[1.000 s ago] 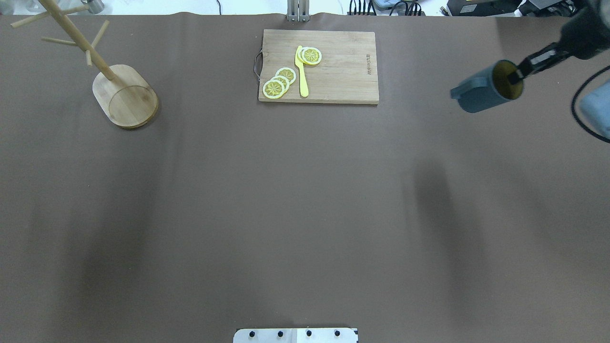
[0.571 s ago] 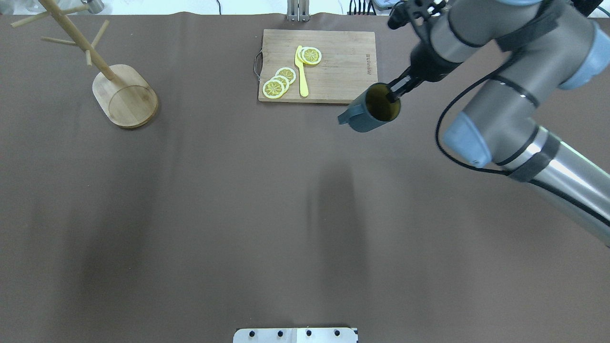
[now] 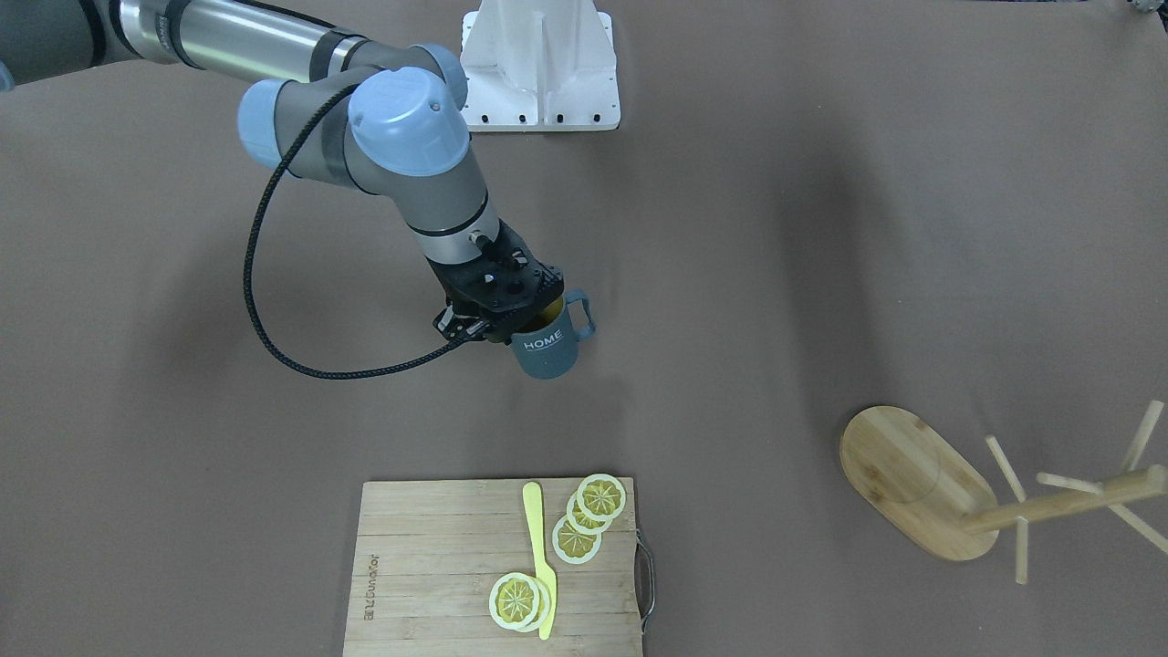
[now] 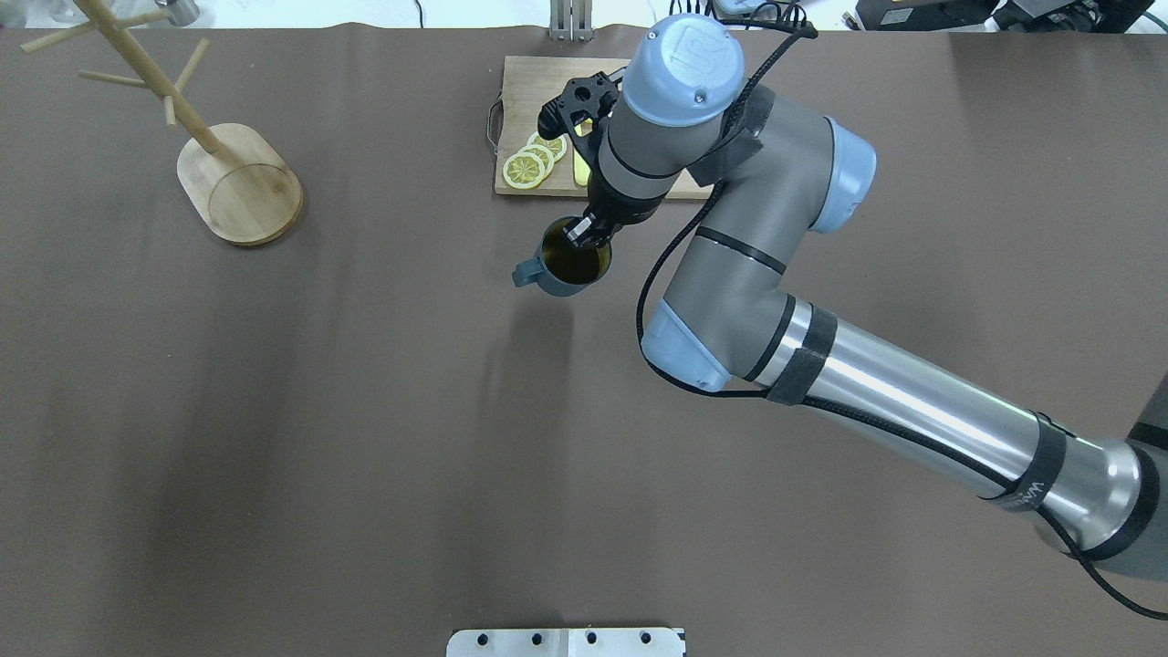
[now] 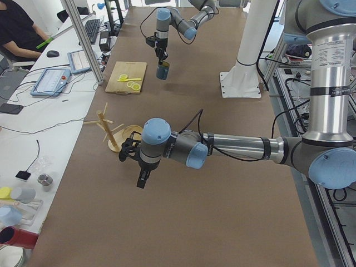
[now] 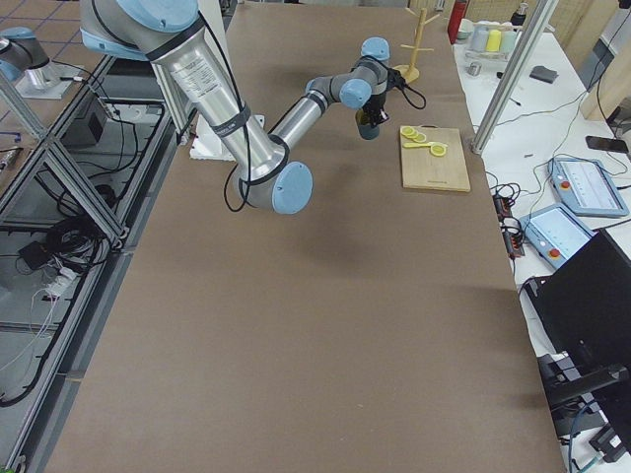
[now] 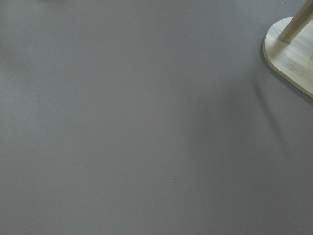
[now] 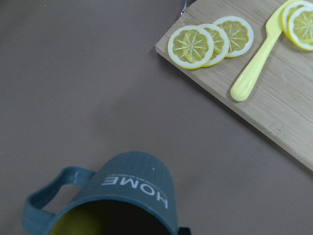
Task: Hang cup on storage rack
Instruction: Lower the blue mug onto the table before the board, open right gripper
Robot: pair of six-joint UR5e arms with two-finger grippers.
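One hand, my right hand [image 4: 581, 235], is squeezing the cup [image 3: 546, 354] by its rim and holding it up over the desk [image 4: 365, 411], near the board [image 3: 438, 566]. The rack [image 4: 239, 178] is standing well apart, at the desk's left end. My left hand [image 5: 142, 179] is hanging near it; I cannot tell if it is open.

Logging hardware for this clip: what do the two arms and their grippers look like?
Both arms match: silver-grey tubular links, pale blue rounded joint caps, black bands. The right arm carries a logo on one cap and a loose black cable. The right gripper is black with two slim fingers; the left arm ends in a similar black left gripper.
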